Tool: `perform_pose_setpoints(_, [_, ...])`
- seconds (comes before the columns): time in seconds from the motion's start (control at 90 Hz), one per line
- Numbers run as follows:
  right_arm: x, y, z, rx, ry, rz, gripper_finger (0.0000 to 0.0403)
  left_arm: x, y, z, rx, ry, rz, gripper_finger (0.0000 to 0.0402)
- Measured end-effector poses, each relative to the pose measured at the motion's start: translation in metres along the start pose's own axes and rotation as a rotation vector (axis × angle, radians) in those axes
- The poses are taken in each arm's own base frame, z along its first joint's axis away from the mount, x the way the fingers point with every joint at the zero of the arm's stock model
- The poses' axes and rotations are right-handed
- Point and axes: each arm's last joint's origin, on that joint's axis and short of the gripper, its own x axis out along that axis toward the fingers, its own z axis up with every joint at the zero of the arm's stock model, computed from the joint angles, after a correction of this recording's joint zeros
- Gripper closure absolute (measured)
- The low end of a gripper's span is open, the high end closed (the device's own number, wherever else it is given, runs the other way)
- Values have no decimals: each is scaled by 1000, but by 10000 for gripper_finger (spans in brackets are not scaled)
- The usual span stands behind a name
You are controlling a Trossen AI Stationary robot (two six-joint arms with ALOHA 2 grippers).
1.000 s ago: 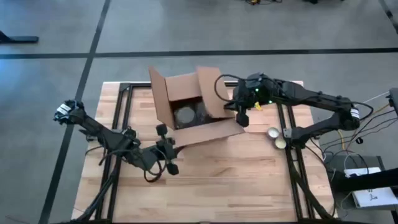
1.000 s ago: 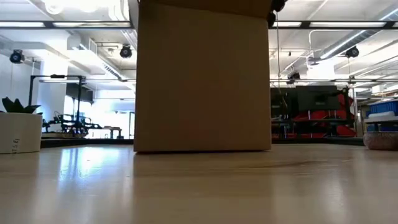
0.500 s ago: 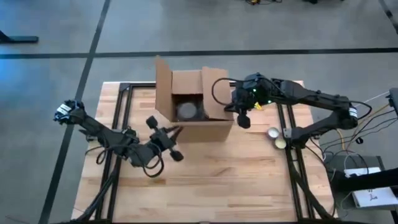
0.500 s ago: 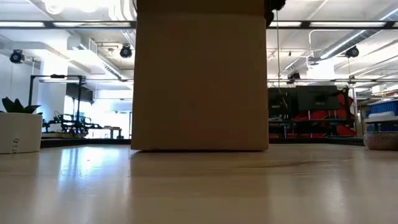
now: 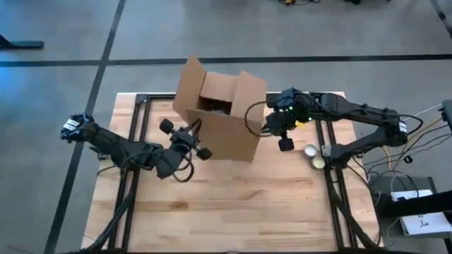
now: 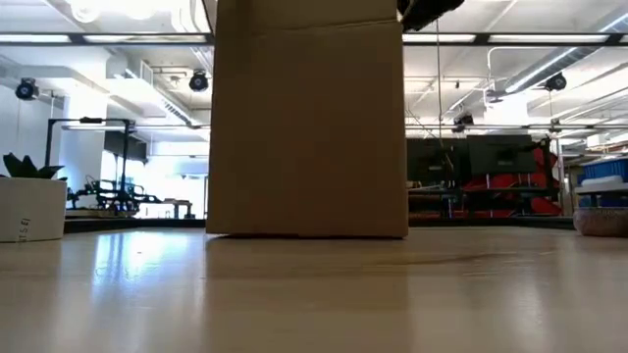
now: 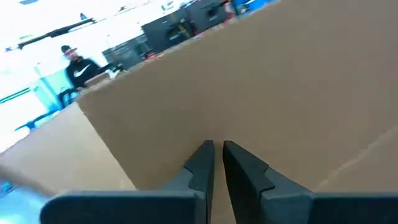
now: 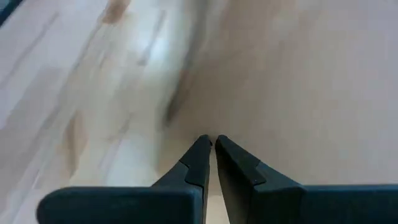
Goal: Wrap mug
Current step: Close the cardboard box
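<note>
High view: brown cardboard box (image 5: 222, 120) stood on the light wooden slatted table (image 5: 233, 204), tilted, top flaps open, a dark round object (image 5: 215, 106) partly visible inside, too hidden to call a mug for sure. Left gripper (image 5: 192, 134) sat right against the box's left side wall, black arm trailing away from the box to the table's left edge. Right gripper (image 5: 284, 134) was just beside the box's right side, arm running off to the right. Two small pale round items (image 5: 313, 156) lay on the table to the right of the box, near the right arm's base.

Low view: the box (image 6: 306, 118) filled the middle, bottom edge resting on the table (image 6: 314, 294). A dark bit of one arm (image 6: 427, 10) showed above the box's top right corner. Room with ceiling lights behind.

Left wrist view: left gripper (image 7: 217, 152) had its fingers nearly together, thin gap, nothing between them, tips touching or almost touching a flat cardboard wall of the box (image 7: 280, 93). A person (image 7: 74, 59) showed far off beyond the box.

Right wrist view: right gripper (image 8: 209, 144) fingers also nearly together, gripping nothing, pointed at cardboard of the box (image 8: 298, 74) with table wood (image 8: 74, 124) beside it; blurred.
</note>
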Motion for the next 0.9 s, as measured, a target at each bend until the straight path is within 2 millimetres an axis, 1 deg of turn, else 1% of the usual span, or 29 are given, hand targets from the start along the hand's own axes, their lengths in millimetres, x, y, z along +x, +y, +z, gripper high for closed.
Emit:
perform_pose_setpoints(0.178, [-18, 5, 10, 9, -30, -5, 389, 16, -4, -5, 12, 19, 10, 381])
perform_pose_setpoints(0.289, [-19, 3, 11, 20, -23, -61, 389, 23, -7, -8, 25, 27, -1, 381])
perform_pose_setpoints(0.356, [-14, -1, 11, 20, -6, -156, 389, 25, -9, -10, 35, 31, -4, 381])
perform_pose_setpoints(0.433, [-3, -6, 10, 13, 4, -227, 389, 25, -10, -11, 42, 32, -7, 381])
perform_pose_setpoints(0.522, [17, -10, 9, 6, -7, -233, 389, 25, -10, -11, 40, 32, -8, 381])
perform_pose_setpoints(0.578, [29, -11, 6, -3, 15, -218, 389, 25, -10, -11, 40, 31, -8, 381])
perform_pose_setpoints(0.667, [41, -13, 5, -5, 48, -203, 389, 24, -10, -10, 36, 31, -8, 381])
perform_pose_setpoints(0.756, [43, -11, 5, -9, 66, -195, 389, 25, -10, -10, 32, 29, -19, 381])
perform_pose_setpoints(0.9, [30, -7, 4, -18, 49, -205, 390, 26, -11, -7, 3, 18, -65, 381])
